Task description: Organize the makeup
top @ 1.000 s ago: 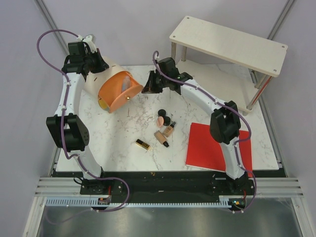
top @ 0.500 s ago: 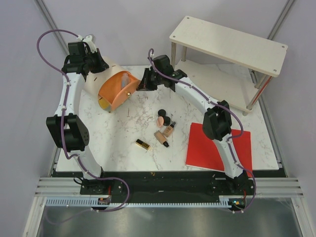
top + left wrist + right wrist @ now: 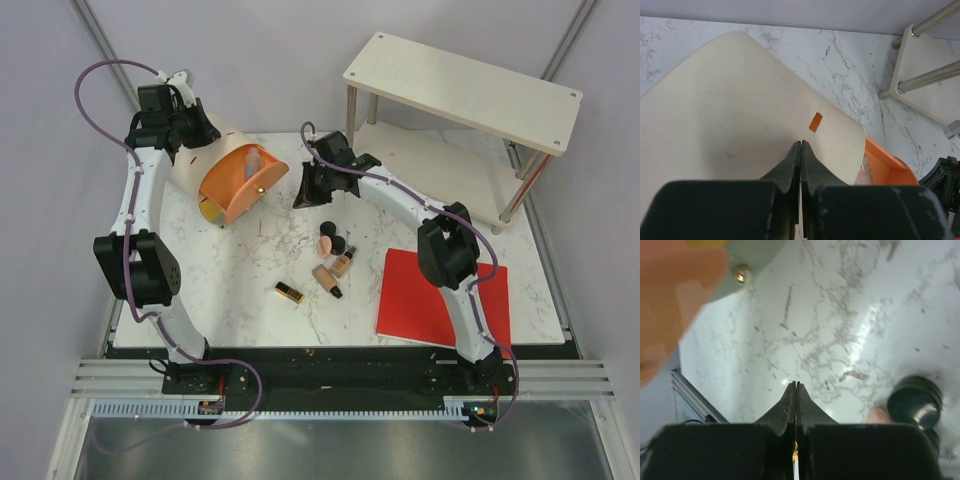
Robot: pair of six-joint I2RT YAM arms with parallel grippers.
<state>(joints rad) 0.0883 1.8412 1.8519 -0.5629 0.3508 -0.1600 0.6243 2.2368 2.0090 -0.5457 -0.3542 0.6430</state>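
Observation:
The makeup lies mid-table in the top view: a peach puff (image 3: 325, 244), black compacts (image 3: 329, 228), two beige foundation tubes (image 3: 343, 262) and a gold-and-black lipstick (image 3: 289, 292). My right gripper (image 3: 305, 190) hovers shut and empty over bare marble between the makeup and the orange case (image 3: 240, 180). In the right wrist view its tips (image 3: 796, 384) point at the marble, with a black compact (image 3: 915, 402) and the puff's edge (image 3: 877, 415) at lower right. My left gripper (image 3: 187, 130) is shut and empty over the case's cream shell (image 3: 740, 100) at back left.
A red sheet (image 3: 440, 295) lies flat at front right. A wooden shelf on metal legs (image 3: 460, 85) stands at back right. The case's gold knob (image 3: 741, 274) shows at the top left of the right wrist view.
The right gripper reached left to the orange lid, then drew back toward the makeup. The lid tipped slightly further round. The left arm stayed put.

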